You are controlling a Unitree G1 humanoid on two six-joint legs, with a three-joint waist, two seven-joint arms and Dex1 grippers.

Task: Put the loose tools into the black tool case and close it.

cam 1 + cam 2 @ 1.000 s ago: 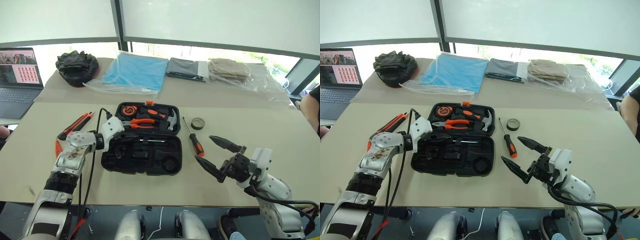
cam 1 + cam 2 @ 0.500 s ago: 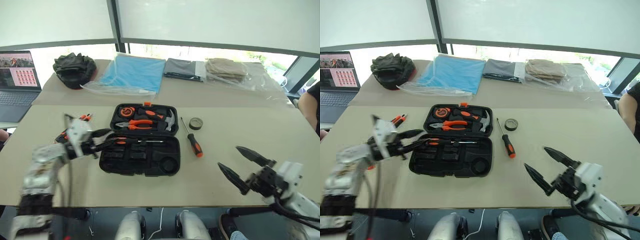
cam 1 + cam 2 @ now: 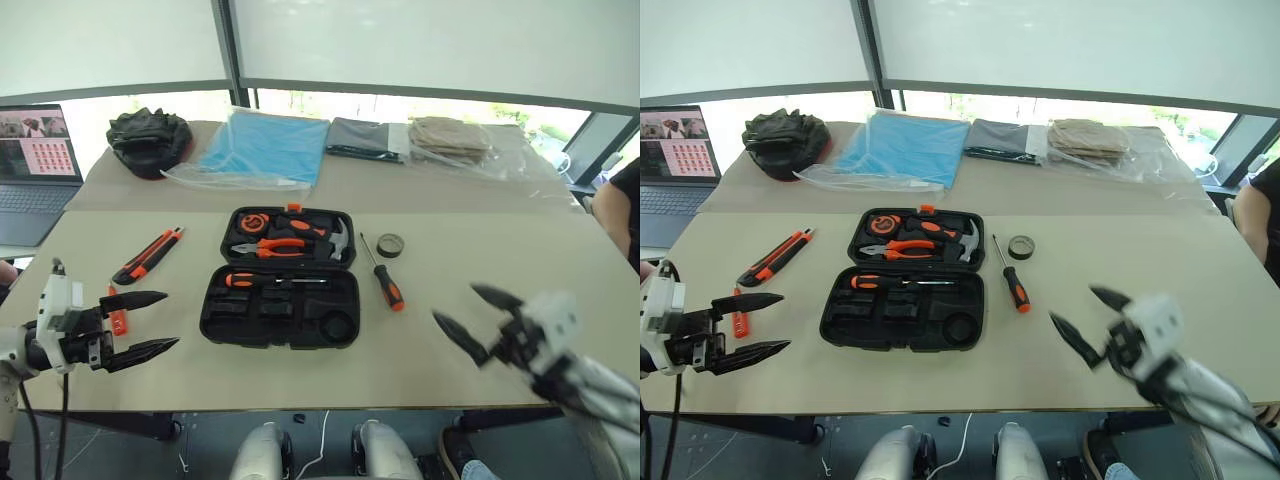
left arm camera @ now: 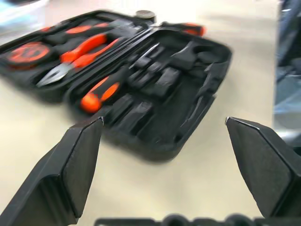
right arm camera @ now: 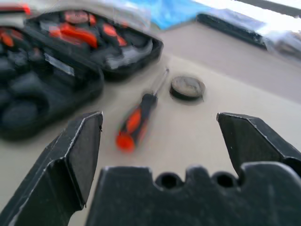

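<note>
Still 1 screwdriver [image 3: 387, 278] beside case [image 3: 283, 277]

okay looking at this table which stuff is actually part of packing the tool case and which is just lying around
Part of the job:
- black tool case, open
- screwdriver in the case
- screwdriver on the table
- tape roll
- utility knife
- small orange tool

Just lying about:
- laptop
- black fabric bundle
- blue bagged sheet
- dark grey cloth
- beige bagged cloth
</note>
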